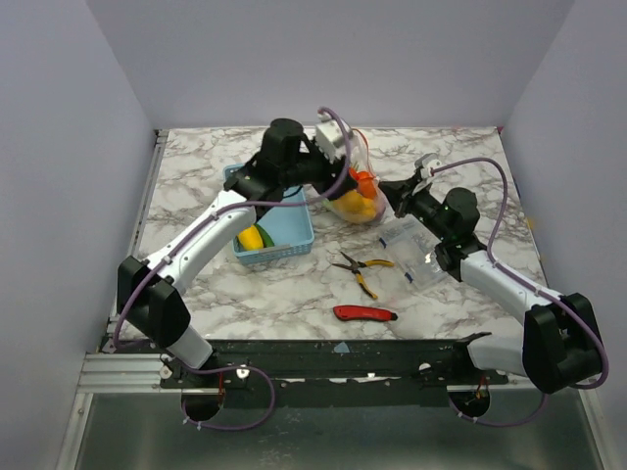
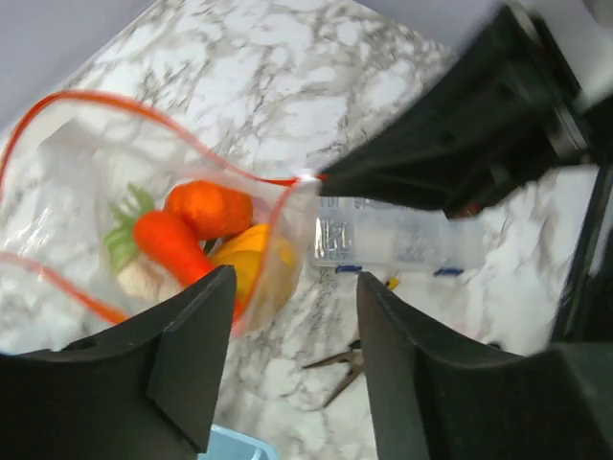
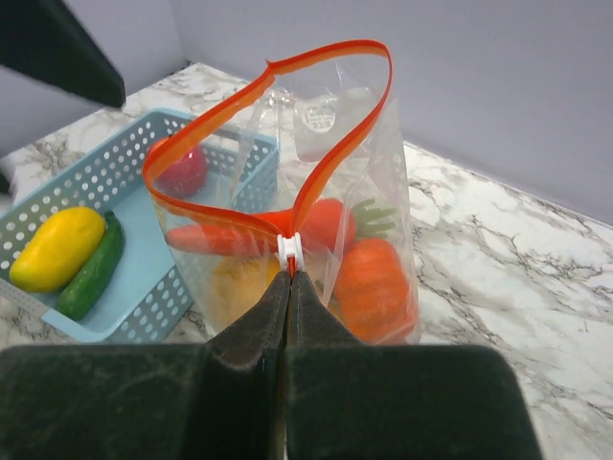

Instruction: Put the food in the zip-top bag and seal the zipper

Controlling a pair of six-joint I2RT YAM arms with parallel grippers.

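Observation:
The zip-top bag [image 1: 355, 201] stands open to the right of the basket, holding an orange carrot [image 2: 170, 244], a round orange piece [image 2: 211, 208] and a yellow piece [image 2: 257, 264]. My right gripper [image 3: 290, 276] is shut on the end of the red-orange zipper [image 3: 326, 50], beside its white slider [image 3: 290, 251], and holds the mouth up. It also shows in the top view [image 1: 389, 191]. My left gripper [image 2: 295, 287] is open and empty, just above and beside the bag's mouth [image 1: 341, 174]. More food lies in the basket: a yellow piece [image 3: 57, 249], a green cucumber [image 3: 91, 273] and a red piece [image 3: 182, 172].
The light blue mesh basket [image 1: 294, 245] sits left of the bag. A flat clear packet [image 1: 416, 253] lies under my right arm. Yellow-handled pliers [image 1: 361, 266] and a red utility knife [image 1: 364, 313] lie nearer the front. Walls close in the back and sides.

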